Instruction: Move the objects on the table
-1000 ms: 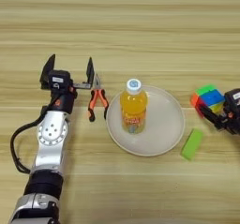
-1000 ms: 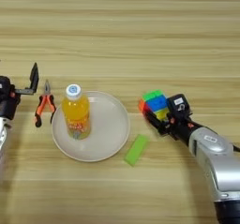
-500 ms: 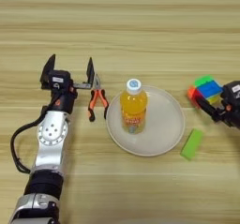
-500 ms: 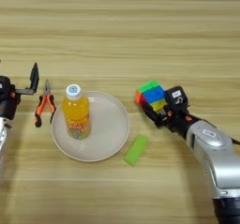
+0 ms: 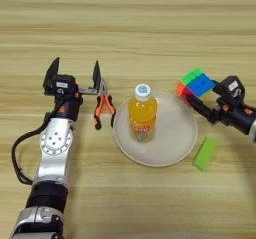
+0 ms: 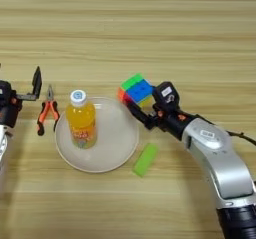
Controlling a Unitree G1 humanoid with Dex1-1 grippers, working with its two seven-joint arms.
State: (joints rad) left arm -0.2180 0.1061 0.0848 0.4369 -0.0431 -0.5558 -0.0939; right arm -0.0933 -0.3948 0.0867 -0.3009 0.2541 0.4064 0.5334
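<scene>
The puzzle cube point(image 6: 136, 89), clenched in the right gripper's point(image 6: 141, 104) fingers, has moved left to the plate's point(image 6: 120, 153) rim; left gripper point(image 5: 74, 75) parked, fingers spread.

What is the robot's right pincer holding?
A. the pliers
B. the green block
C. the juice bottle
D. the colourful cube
D: the right pincer grips the colourful cube at the plate's far right rim, while the juice bottle stands on the plate and the green block and pliers lie on the table.

My arms are silver-grey shells with black joints; the left arm point(image 5: 54, 148) trails a black cable, and orange-red accents sit behind each black wrist block.
</scene>
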